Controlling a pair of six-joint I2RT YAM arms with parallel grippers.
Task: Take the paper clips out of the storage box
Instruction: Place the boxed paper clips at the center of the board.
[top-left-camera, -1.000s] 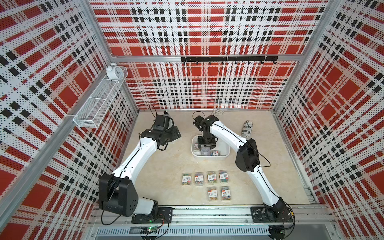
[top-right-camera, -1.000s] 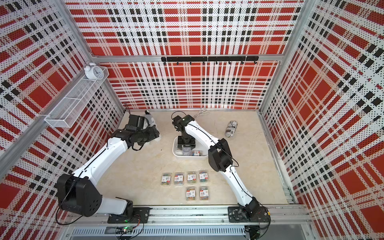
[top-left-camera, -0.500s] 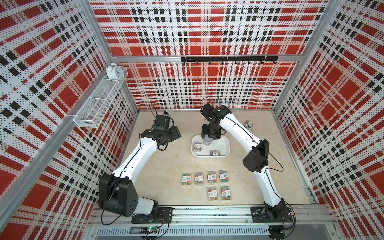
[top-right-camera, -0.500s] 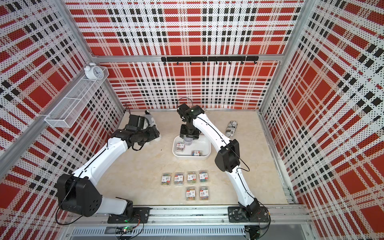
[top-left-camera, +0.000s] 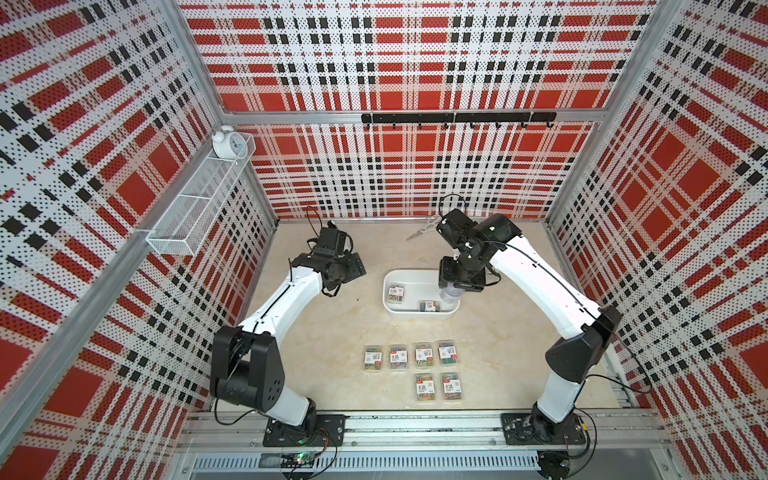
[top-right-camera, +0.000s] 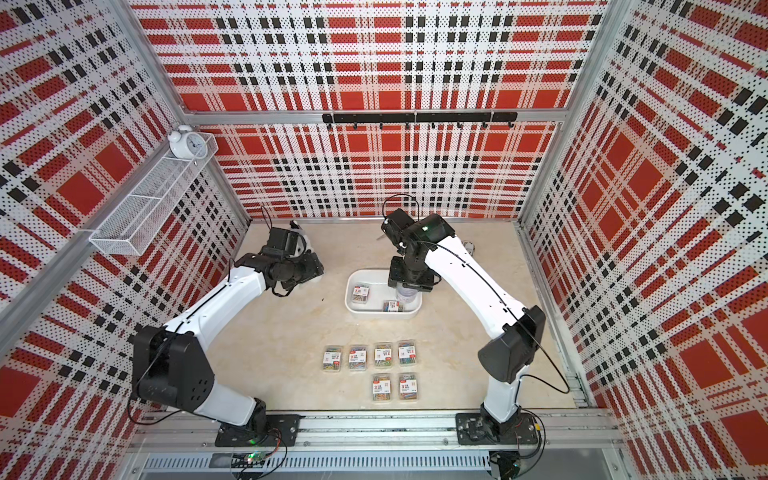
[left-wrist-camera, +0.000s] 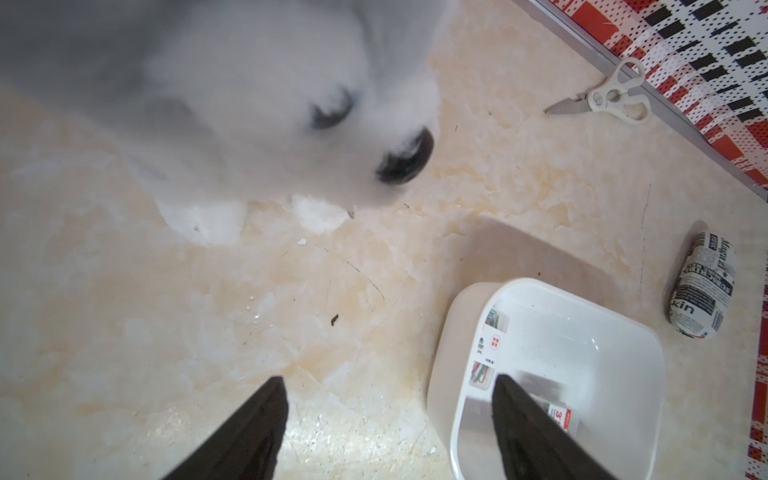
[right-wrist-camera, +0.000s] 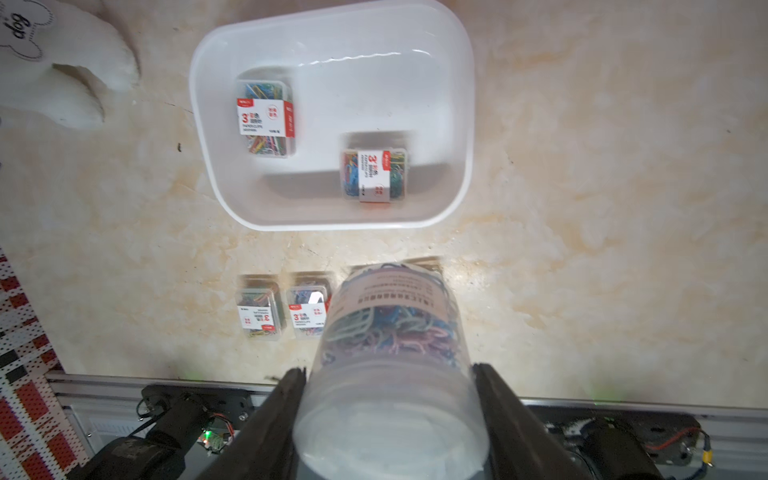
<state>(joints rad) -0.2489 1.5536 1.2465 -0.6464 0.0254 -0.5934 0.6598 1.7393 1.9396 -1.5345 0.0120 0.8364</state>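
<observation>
My right gripper (right-wrist-camera: 387, 368) is shut on a round clear tub of paper clips (right-wrist-camera: 390, 332), held in the air over the right end of the white storage box (top-left-camera: 415, 316); the tub (top-left-camera: 451, 294) shows below the wrist in a top view. Two clear rectangular cases of coloured clips (right-wrist-camera: 266, 118) (right-wrist-camera: 374, 174) lie inside the box (right-wrist-camera: 374, 75). Several more cases (top-left-camera: 411, 357) lie in two rows on the table nearer the arm bases. My left gripper (left-wrist-camera: 387, 378) hangs open and empty over the table to the left of the box (left-wrist-camera: 582, 353).
A white plush dog (left-wrist-camera: 249, 104) sits under the left arm at the back left. Scissors (left-wrist-camera: 602, 97) lie by the back wall. A black-and-white printed cylinder (left-wrist-camera: 702, 286) lies right of the box. A wire basket (top-left-camera: 199, 208) with an alarm clock (top-left-camera: 227, 143) hangs on the left wall.
My right gripper has risen out of the box with the round tub and moved from the box's left part to its right end. The left arm has shifted a little.
</observation>
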